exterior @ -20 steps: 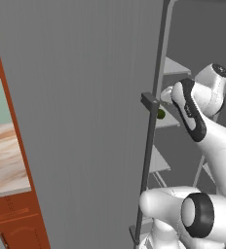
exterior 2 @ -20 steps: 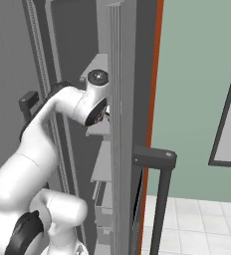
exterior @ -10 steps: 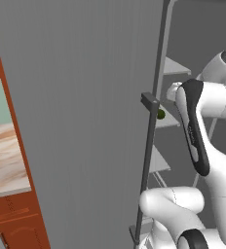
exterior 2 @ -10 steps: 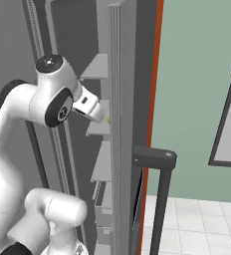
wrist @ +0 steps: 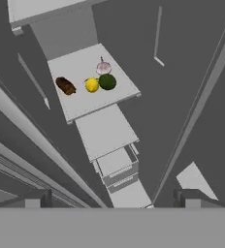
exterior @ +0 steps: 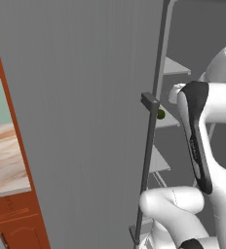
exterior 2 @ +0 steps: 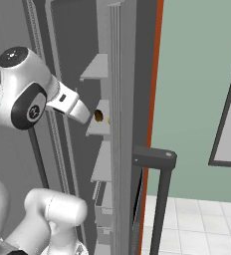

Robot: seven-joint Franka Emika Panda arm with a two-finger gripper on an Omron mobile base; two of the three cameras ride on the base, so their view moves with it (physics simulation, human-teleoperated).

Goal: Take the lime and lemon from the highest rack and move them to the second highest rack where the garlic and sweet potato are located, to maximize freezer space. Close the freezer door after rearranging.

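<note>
On the second highest rack [wrist: 112, 99] the lime [wrist: 107, 82] lies beside the yellow lemon [wrist: 91, 85], with the garlic [wrist: 103, 68] behind and the brown sweet potato [wrist: 66, 85] to the left. The highest rack [wrist: 46, 7] above them is bare. My gripper [wrist: 112, 201] is open and holds nothing, drawn back from the shelves and looking down at them. From the left base the lime [exterior: 160, 115] peeks past the freezer door [exterior: 85, 121], which stands open. My hand [exterior 2: 72, 105] hovers just outside the second highest rack [exterior 2: 98, 130].
The door's long bar handle [exterior: 149, 160] crosses in front of the shelves. Lower racks [wrist: 107, 131] and drawer bins [wrist: 117, 167] sit under the loaded one. A reddish-brown cabinet [exterior: 17, 214] stands at left; a green wall [exterior 2: 197, 99] at right.
My arm has pulled back out of the freezer, and the hand has moved away from the second rack. The lime stays where it lay.
</note>
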